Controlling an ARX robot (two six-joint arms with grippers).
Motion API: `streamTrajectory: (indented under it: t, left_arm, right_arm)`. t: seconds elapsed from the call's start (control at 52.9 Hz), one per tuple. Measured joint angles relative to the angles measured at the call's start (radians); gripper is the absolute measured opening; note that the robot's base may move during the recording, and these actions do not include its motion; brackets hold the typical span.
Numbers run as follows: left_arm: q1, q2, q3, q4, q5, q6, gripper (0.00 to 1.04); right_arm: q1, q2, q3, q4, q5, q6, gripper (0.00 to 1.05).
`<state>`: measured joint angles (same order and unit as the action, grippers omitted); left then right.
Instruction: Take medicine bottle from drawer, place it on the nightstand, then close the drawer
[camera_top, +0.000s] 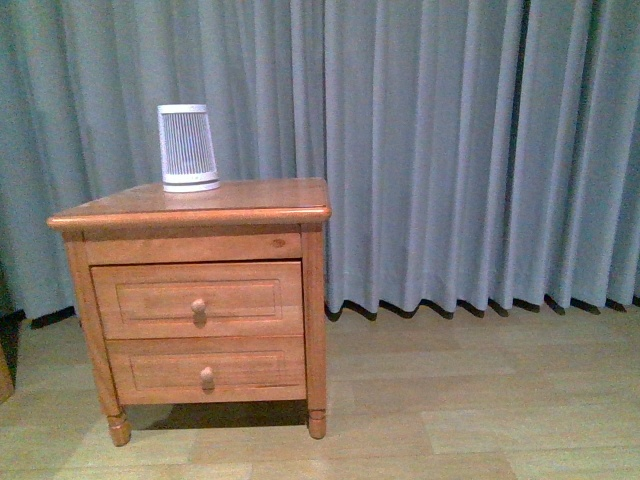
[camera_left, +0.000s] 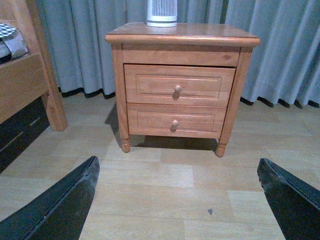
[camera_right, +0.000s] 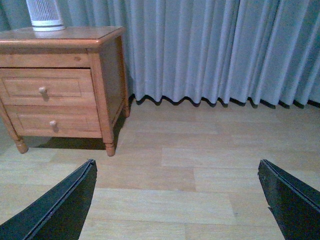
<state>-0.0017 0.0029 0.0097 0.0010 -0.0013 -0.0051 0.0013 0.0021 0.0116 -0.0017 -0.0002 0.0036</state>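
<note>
The drawer (camera_top: 240, 298) of the nightstand (camera_top: 262, 196) is seen shut. The left gripper (camera_left: 177, 164) and right gripper (camera_right: 176, 165) are held off it, jaws wide apart.

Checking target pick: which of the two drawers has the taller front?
The upper drawer, just under the nightstand top; the lower drawer is shallower. Both shut.

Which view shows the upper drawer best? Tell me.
Left wrist view: the drawer faces it squarely, whole, shut. Front view shows it whole too, slightly angled; right wrist view, obliquely at the picture's edge.
</note>
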Motion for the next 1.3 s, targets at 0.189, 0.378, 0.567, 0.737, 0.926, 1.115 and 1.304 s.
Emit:
streamTrajectory:
  t: [0.189,0.378,0.567,0.737,0.926,1.115,1.304]
  left_arm:
    - [0.0,0.0,0.0,0.0,0.0,0.0,0.98]
    - [0.0,0.0,0.0,0.0,0.0,0.0,0.98]
    - [0.0,0.0,0.0,0.0,0.0,0.0,0.98]
    - [0.0,0.0,0.0,0.0,0.0,0.0,0.98]
    - [0.0,0.0,0.0,0.0,0.0,0.0,0.98]
    - [0.0,0.0,0.0,0.0,0.0,0.0,0.98]
    - [0.0,0.0,0.0,0.0,0.0,0.0,0.98]
  right_arm:
    - [0.0,0.0,0.0,0.0,0.0,0.0,0.98]
    - [0.0,0.0,0.0,0.0,0.0,0.0,0.98]
    - [0.0,0.0,0.0,0.0,0.0,0.0,0.98]
    - [0.0,0.0,0.0,0.0,0.0,0.0,0.98]
    - [0.0,0.0,0.0,0.0,0.0,0.0,0.98]
    - [0.0,0.0,0.0,0.0,0.0,0.0,0.98]
    - [0.0,0.0,0.0,0.0,0.0,0.0,0.98]
